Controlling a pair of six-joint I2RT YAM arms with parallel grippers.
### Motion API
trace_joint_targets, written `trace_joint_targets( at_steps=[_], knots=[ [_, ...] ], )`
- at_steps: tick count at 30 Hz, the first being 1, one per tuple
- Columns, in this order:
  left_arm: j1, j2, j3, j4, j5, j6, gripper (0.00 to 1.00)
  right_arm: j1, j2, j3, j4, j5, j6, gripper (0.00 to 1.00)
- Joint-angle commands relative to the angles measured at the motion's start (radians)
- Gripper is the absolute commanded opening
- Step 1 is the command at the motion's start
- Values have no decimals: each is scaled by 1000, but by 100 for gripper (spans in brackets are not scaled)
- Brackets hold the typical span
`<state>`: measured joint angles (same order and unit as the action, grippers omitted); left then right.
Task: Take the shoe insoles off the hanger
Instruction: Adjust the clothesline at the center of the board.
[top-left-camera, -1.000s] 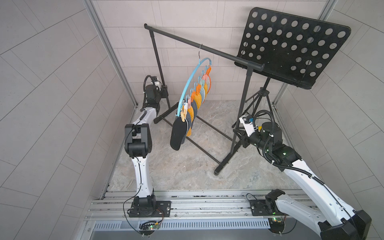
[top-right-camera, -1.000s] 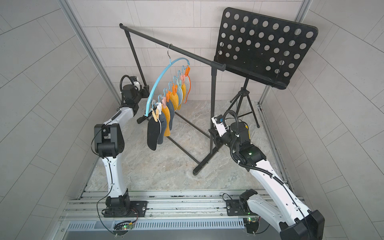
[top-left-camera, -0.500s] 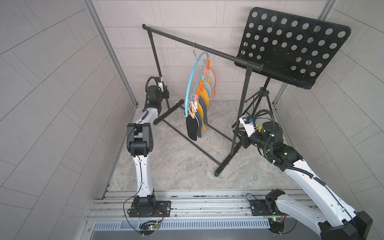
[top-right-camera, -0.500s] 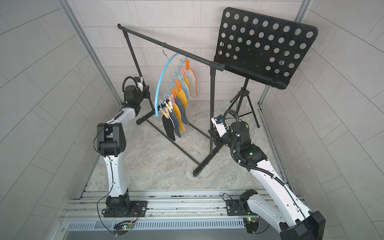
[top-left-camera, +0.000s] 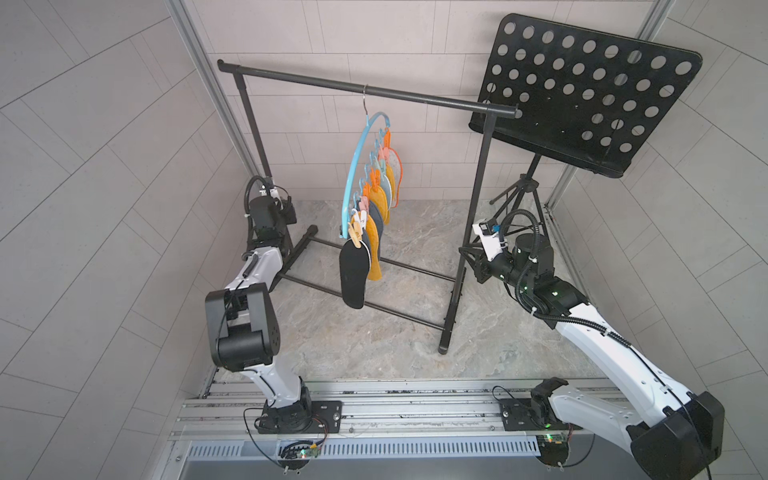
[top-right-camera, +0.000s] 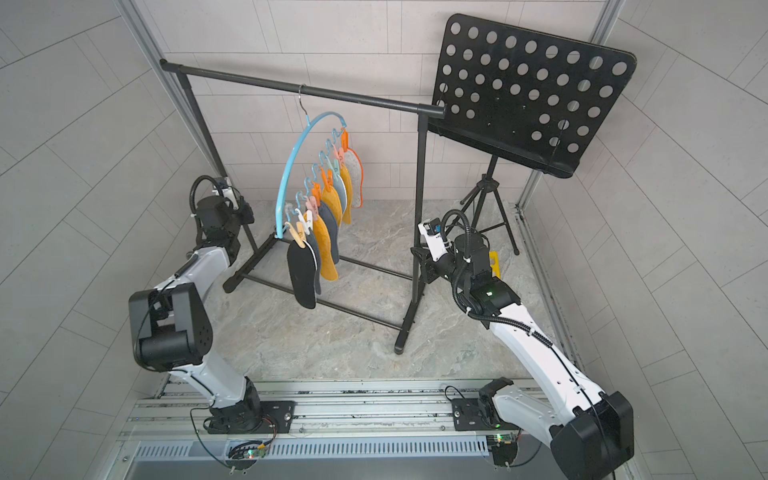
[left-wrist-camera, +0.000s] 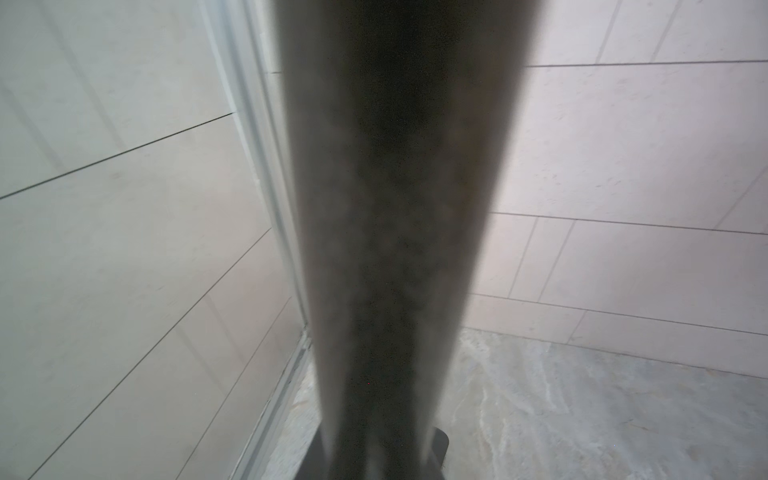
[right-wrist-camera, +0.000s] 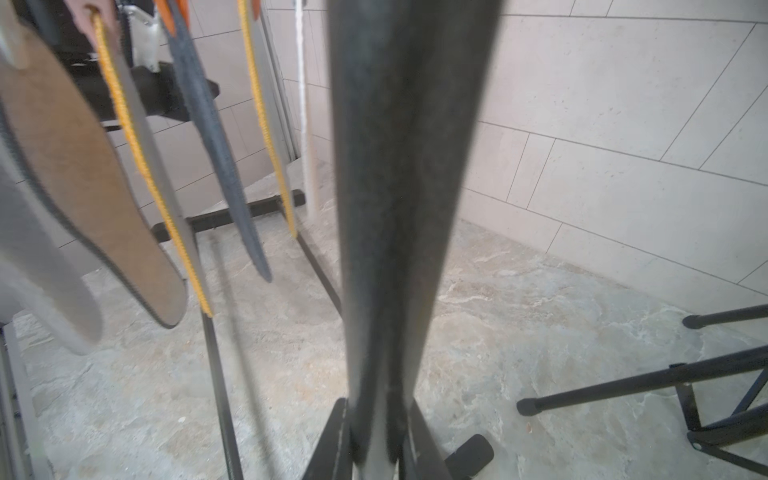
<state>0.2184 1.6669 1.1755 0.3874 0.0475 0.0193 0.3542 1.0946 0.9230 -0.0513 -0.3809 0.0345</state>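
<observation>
left gripper (left-wrist-camera: 379, 455) clamped on rack's left post (left-wrist-camera: 386, 208), 9 o'clock of hanger (top-left-camera: 352, 168); right gripper (right-wrist-camera: 380, 436) clamped on right post (right-wrist-camera: 407, 166), 3 o'clock. shoe insoles (top-left-camera: 353, 274) clipped along hanger, hanging from rack rail (top-left-camera: 415, 97).

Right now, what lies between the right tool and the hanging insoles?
The black rack's upright post, at the right tool; then open air to the foot-shaped shoe insoles, in both top views.

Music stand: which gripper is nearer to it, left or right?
Right. The right gripper is shut on the rack upright beside the music stand. The left gripper is at the opposite upright, across the rack, with the hanger between.
</observation>
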Motion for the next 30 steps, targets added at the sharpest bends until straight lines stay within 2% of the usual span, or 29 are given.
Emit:
trace_joint_targets(
  at_steps=[1,7,14,20,24,26,30],
  knots=[
    [-11,-94,-50,-52,27,-109,0,-21,93,4,17,27,-47,0],
    [-12,-149,-133,-23,107,-134,0,-48,276,120,50,39,-114,0],
    [-29,-144,-179,62,131,-157,0,-120,477,289,93,30,-67,0],
    [-96,-75,-118,68,139,-120,0,-190,589,375,127,-10,-37,0],
    [-109,-20,-71,69,140,-122,0,-223,643,434,114,-73,-22,0],
    [-110,1,-52,65,143,-124,0,-227,646,429,130,-76,-12,7],
    [-111,26,-14,23,193,-123,10,-228,628,401,139,-82,2,16]
  ],
)
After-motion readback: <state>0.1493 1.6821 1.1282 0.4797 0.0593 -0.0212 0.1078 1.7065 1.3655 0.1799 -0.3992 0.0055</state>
